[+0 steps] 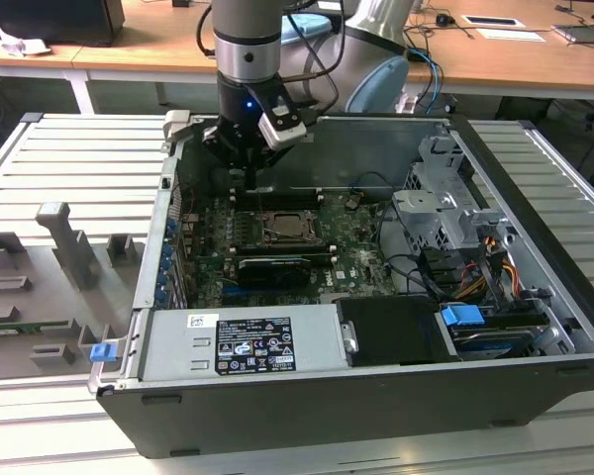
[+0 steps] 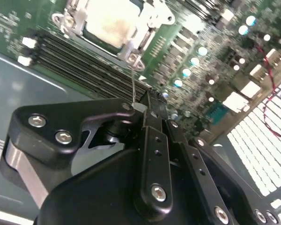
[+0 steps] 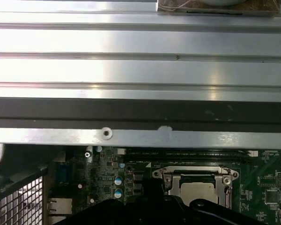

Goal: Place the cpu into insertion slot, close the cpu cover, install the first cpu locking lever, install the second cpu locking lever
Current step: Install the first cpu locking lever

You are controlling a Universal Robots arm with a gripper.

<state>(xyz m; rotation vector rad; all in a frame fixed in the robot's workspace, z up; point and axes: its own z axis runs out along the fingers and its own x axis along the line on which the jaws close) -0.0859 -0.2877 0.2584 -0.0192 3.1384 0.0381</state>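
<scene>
Exterior view: tool (image 1: 249, 178) above socket (image 1: 280, 230), chip (image 1: 281, 236) seated, cover (image 1: 299, 244) down; pinching thin lever (image 2: 134, 84) for latching.

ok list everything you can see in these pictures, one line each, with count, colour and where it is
Open dark grey computer case: one, lying on the ribbed metal table.
Green motherboard: one, on the case floor.
Pale silver square cpu: one, seated in the black-framed insertion slot.
Silvery metal cpu cover: one, down around the cpu.
Thin metal locking lever: one, running from the socket corner to the arm's tip in the second wrist view.
Long black memory slots: several, beside the socket.
Grey power supply box: one, at the case's near edge.
Grey fixture blocks: several, on the exterior view's left.
Wooden desks: behind.
Robot arm's black gripper: one, just behind the socket.
</scene>
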